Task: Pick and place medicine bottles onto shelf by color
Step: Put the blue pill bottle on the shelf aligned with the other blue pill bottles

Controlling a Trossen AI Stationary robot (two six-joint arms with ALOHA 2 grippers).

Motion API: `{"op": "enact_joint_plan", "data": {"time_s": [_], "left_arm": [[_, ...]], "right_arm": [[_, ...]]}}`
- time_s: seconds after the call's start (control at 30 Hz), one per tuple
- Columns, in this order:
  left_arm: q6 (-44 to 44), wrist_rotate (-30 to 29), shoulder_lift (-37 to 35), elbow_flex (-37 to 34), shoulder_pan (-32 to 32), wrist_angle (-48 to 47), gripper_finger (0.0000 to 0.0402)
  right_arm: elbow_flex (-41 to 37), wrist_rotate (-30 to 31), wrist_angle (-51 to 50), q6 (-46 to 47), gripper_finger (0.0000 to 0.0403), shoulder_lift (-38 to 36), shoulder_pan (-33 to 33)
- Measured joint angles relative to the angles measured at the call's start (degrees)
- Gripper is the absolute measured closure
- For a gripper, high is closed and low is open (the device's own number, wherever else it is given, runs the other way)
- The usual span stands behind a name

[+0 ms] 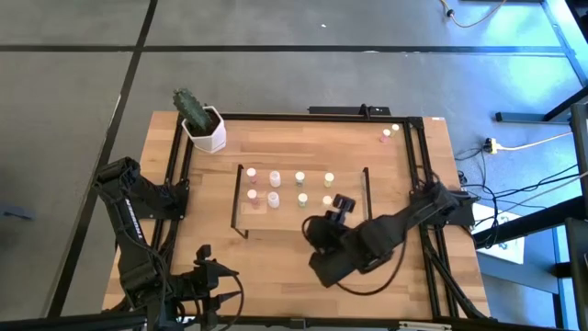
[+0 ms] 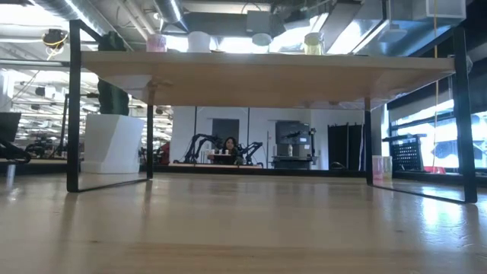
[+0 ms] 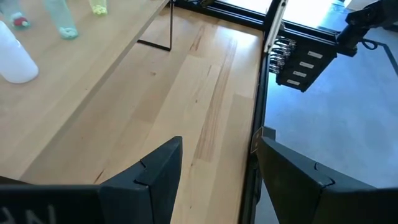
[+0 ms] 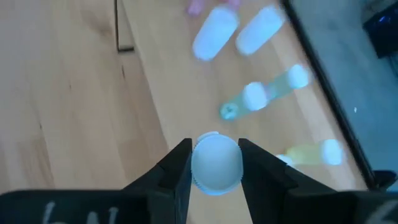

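Observation:
The shelf (image 1: 303,216) stands mid-table with several small bottles on it in pairs: pink (image 1: 252,174), white (image 1: 274,178), pale green (image 1: 299,177) and yellow (image 1: 329,179). My right gripper (image 1: 342,203) is over the shelf's right part and is shut on a pale-capped bottle (image 4: 216,163); its body colour is hidden. Two more bottles (image 1: 390,133) stand at the table's far right corner. My left gripper (image 3: 217,168) is open and empty at the table's near left (image 1: 207,267). My right gripper pinches the bottle between its two fingers (image 4: 177,168), on opposite sides at its cap (image 4: 216,149). The fingers come from above, pointing down at a slant. The bottle is tilted with its cap toward the wrist camera. I cannot tell whether its base rests on the shelf.
A white hexagonal pot with a cactus (image 1: 204,127) stands at the far left, behind the shelf. Black rails (image 1: 175,184) run along the table's left and right sides. Bare wood lies in front of the shelf (image 2: 243,221).

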Motion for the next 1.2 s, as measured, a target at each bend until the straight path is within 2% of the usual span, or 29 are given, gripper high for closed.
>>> {"op": "enact_joint_plan", "data": {"time_s": [0.2, 0.43, 0.73, 0.93, 1.07, 1.2], "left_arm": [[-0.02, 0.0, 0.0, 0.0, 0.21, -0.8, 0.02], [-0.02, -0.02, 0.0, 0.0, 0.38, -0.85, 0.02], [-0.04, -0.02, 0.0, 0.0, 1.01, -0.83, 0.02], [-0.04, 0.0, 0.0, 0.0, 1.48, -0.82, 0.02], [-0.03, 0.0, 0.0, 0.0, 1.86, -0.84, 0.02], [-0.03, 0.0, 0.0, 0.0, 2.06, -1.17, 0.02]], "right_arm": [[0.01, 3.11, -0.08, 0.13, 0.0286, -3.4, 2.1], [-1.3, 5.16, -0.02, 1.78, 0.0286, -3.55, 4.22], [-11.15, 5.97, -0.02, 10.4, 0.0286, -5.74, 6.88], [-20.53, 5.85, 0.05, 16.96, 0.0286, -12.4, 7.24], [-26.94, 4.48, 9.06, 16.39, 0.0286, -16.53, 7.26], [-31.37, 3.1, 25.44, 5.58, 0.0286, -18.19, 6.45]]}}
